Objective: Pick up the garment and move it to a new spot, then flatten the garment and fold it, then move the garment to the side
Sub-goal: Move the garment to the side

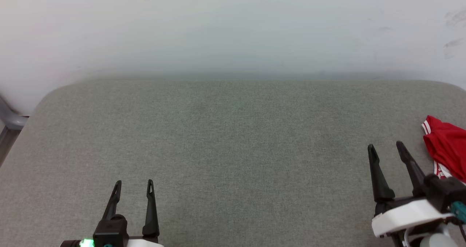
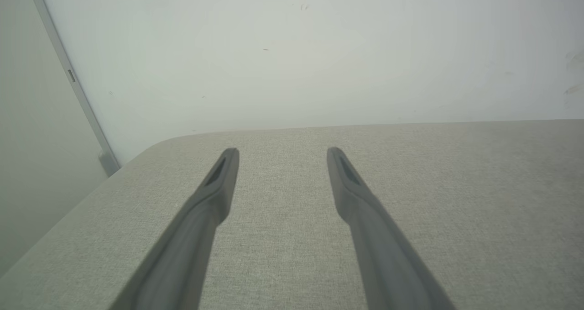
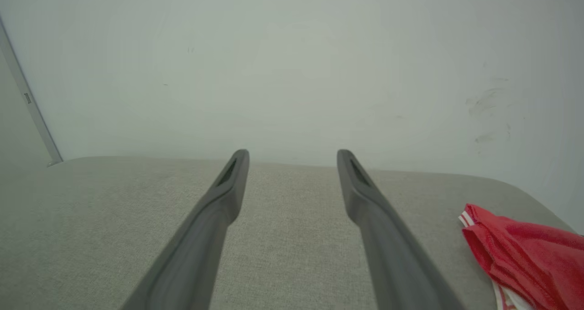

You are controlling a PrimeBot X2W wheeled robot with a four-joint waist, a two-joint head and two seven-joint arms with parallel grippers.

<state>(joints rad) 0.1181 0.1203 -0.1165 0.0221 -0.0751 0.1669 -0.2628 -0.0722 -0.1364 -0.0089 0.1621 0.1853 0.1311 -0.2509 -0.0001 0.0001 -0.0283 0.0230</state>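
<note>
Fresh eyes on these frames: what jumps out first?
The red garment, crumpled at the right edge of the grey fabric surface, bright against it. Just left of it the right gripper stands open, holding nothing; the left gripper is open at the lower left, over bare fabric.

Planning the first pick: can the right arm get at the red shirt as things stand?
Probably yes. The right gripper is open and empty, close beside the bunched garment, with bare grey surface between them. The garment runs past the head view's edge, so its full extent is unclear.
</note>
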